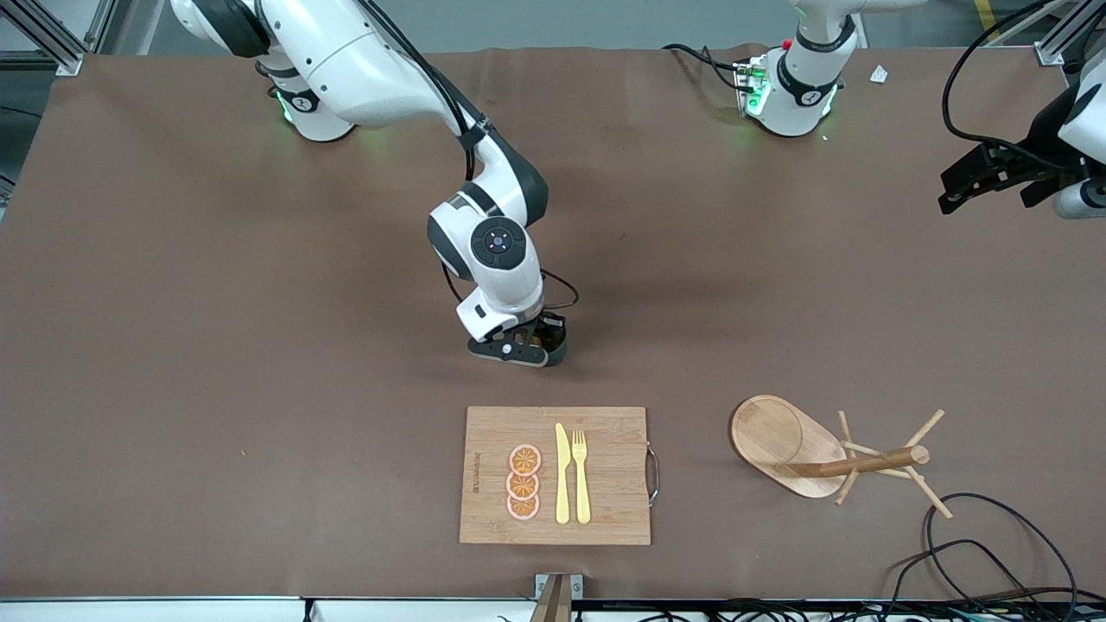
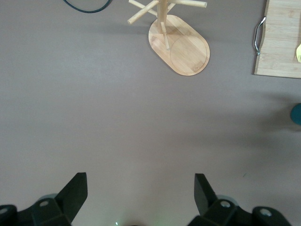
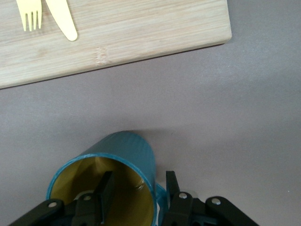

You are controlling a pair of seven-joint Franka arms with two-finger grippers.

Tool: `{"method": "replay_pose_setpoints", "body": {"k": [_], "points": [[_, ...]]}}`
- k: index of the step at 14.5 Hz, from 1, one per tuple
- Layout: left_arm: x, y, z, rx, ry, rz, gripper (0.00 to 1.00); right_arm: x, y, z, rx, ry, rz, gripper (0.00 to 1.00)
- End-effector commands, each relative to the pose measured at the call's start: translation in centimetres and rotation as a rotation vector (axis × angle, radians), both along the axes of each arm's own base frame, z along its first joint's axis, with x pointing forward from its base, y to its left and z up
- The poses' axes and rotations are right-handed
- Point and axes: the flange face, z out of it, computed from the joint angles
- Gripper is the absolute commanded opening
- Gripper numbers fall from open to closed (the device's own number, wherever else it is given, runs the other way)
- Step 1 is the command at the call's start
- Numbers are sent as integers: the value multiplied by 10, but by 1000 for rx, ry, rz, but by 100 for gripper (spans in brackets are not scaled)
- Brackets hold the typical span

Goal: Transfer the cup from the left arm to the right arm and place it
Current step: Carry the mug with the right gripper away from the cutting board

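Note:
The teal cup [image 3: 127, 150] with its ochre-yellow inside stands upright on the brown table, just farther from the front camera than the cutting board. In the front view only a dark sliver of the cup [image 1: 556, 344] shows beside the right hand. My right gripper [image 1: 518, 350] [image 3: 138, 181] is low over it and straddles the cup's wall, one finger inside and one outside by the handle. Both fingers stand apart from the wall. My left gripper [image 1: 950, 197] [image 2: 141, 188] is open and empty, waiting high over the left arm's end of the table. The cup's edge shows in the left wrist view [image 2: 297, 114].
A bamboo cutting board [image 1: 605, 510] with a yellow knife [image 1: 562, 473], a fork [image 1: 581, 475] and orange slices [image 1: 524, 482] lies nearer the front camera. An upright wooden mug tree [image 1: 791, 445] stands toward the left arm's end. Black cables [image 1: 994, 553] lie beside it.

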Motion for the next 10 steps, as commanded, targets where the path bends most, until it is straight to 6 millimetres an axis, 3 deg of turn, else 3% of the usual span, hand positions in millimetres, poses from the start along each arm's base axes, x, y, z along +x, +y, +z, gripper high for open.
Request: {"method": "replay_pose_setpoints", "body": {"k": [1,5,10], "points": [[-6,2,10,4,-17,-8,100,-2,7,1,-6,-12,-6,40],[-9,2,14,5,-12,-8,100,0,5,-7,-11,-22,3,32],[-4,1,11,4,-11,-9,100,-2,5,-10,-19,-22,6,4]]}}
